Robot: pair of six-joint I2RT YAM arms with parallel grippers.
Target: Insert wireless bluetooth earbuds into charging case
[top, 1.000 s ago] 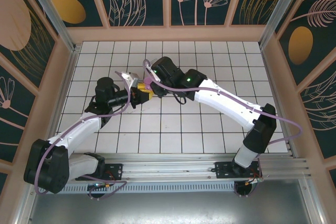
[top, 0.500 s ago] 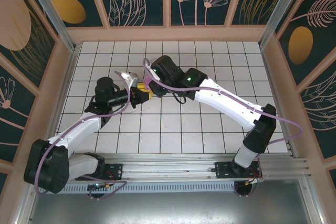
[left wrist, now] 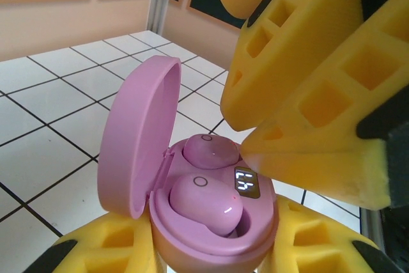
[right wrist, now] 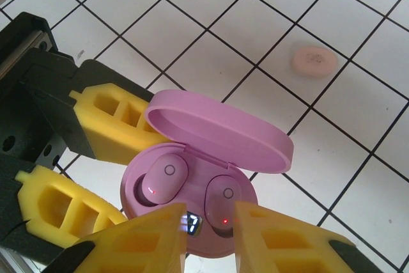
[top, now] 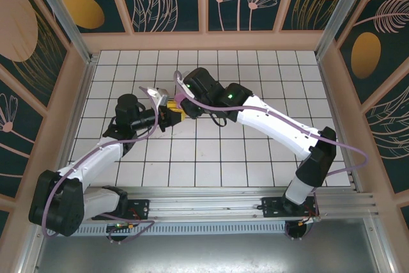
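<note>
My left gripper (left wrist: 214, 247) is shut on the pink charging case (left wrist: 255, 222), holding it above the tiles with its lid (left wrist: 137, 139) swung open. Two pink earbuds (right wrist: 163, 177) (right wrist: 223, 199) sit in the case's wells, each with a small red light. A lit digit display glows at the case's front edge. My right gripper (right wrist: 211, 214) hovers just over the case with its yellow fingers (left wrist: 307, 107) slightly apart, straddling the earbud farther from the left wrist camera. Nothing is pinched between them. From the top camera, both grippers (top: 167, 117) (top: 181, 110) meet left of the floor's centre.
A small pale pink rounded piece (right wrist: 313, 61), earbud-sized and blurred, lies loose on a white tile beyond the case. White tiled floor (top: 255, 75) stretches all round, fenced by wooden walls (top: 204, 41).
</note>
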